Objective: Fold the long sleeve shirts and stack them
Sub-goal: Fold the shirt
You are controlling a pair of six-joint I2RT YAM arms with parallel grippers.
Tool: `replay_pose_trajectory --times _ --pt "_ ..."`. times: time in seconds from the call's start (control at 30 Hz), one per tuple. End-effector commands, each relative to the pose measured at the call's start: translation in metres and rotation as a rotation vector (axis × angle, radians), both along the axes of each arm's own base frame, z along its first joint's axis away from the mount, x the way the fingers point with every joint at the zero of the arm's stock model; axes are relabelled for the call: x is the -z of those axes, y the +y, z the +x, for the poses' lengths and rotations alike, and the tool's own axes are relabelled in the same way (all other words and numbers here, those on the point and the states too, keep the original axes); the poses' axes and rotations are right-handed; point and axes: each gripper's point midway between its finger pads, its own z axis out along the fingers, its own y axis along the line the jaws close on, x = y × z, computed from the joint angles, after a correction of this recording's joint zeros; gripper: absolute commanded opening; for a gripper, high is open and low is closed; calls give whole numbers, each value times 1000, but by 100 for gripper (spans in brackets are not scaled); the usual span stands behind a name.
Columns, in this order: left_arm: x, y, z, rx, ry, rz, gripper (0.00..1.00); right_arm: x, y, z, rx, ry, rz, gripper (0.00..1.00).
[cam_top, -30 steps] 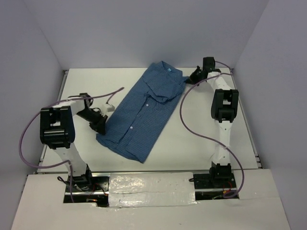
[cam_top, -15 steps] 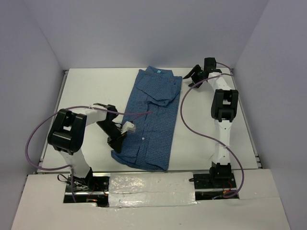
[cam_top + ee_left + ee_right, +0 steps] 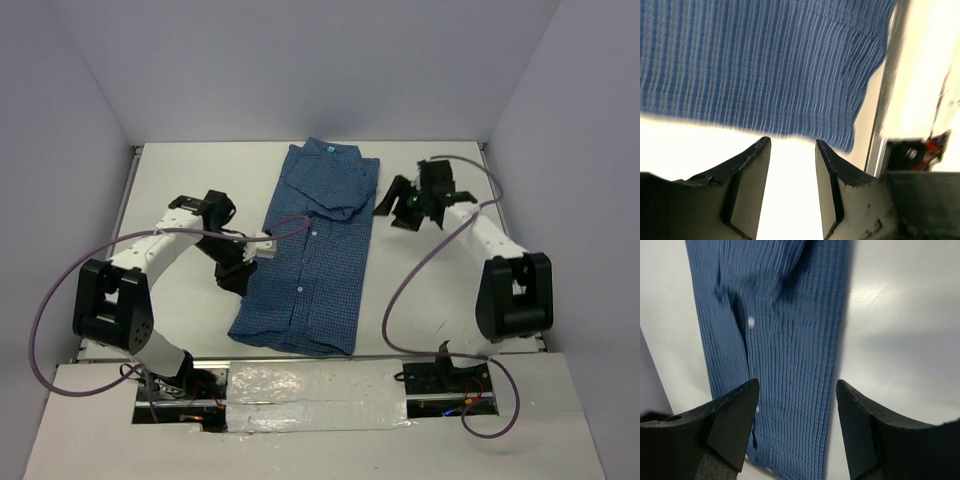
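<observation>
Blue checked cloth: the shirt (image 3: 310, 255) lies flat and lengthwise in the middle of the white bench (image 3: 180, 170). Its collar is at the far end and its hem at the near end. A row of small white buttons (image 3: 303, 290) runs down its front, and a sleeve is folded across the chest just near of the collar.

The left arm (image 3: 165, 240) reaches in from the left, with its jaws just beside the shirt's left edge, nearer the hem than the collar. In the left wrist view they stand apart and empty over bare bench, with the shirt's (image 3: 765, 65) edge just past the tips.

The right arm (image 3: 480, 225) holds its jaws beside the shirt's right edge, near the shoulder. In the right wrist view they are spread wide and grip nothing, with the cloth (image 3: 790, 340) showing between them.
</observation>
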Motion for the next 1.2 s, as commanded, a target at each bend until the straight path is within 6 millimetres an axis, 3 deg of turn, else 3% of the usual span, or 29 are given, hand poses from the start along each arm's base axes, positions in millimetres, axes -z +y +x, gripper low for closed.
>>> replay_pose_trajectory --times 0.0,0.13,0.17,0.27,0.37,0.47,0.5,0.6,0.77,0.93,0.97,1.07,1.17 --pt "-14 29 8 38 -105 63 53 46 36 -48 -84 66 20 70" --pt "-40 35 42 21 -319 34 52 72 66 -79 -132 139 42 69" --pt "-54 34 46 65 -422 18 52 77 71 -84 -140 147 40 69" --pt "-72 29 48 155 -600 -18 51 86 92 -103 -202 171 36 69" --pt "-67 25 33 232 -640 -55 53 99 98 -112 -214 198 61 66" --pt "-53 19 9 277 -596 -104 54 111 97 -110 -201 206 59 52" --pt "-51 18 4 282 -584 -117 54 113 95 -109 -197 210 56 41" --pt "-42 12 -16 318 -561 -159 56 120 91 -105 -198 233 74 23" --pt "-35 5 -22 273 -563 -190 55 121 73 -98 -181 238 68 11" --pt "-33 -5 -20 226 -553 -222 52 118 35 -87 -130 233 35 11" --pt "-34 -10 -9 202 -582 -225 51 118 21 -83 -102 233 24 11" --pt "-30 -23 -3 141 -543 -230 45 112 8 -82 -132 219 -10 16" --pt "-21 -35 -11 245 -555 -223 50 108 10 -88 -185 230 -19 42"
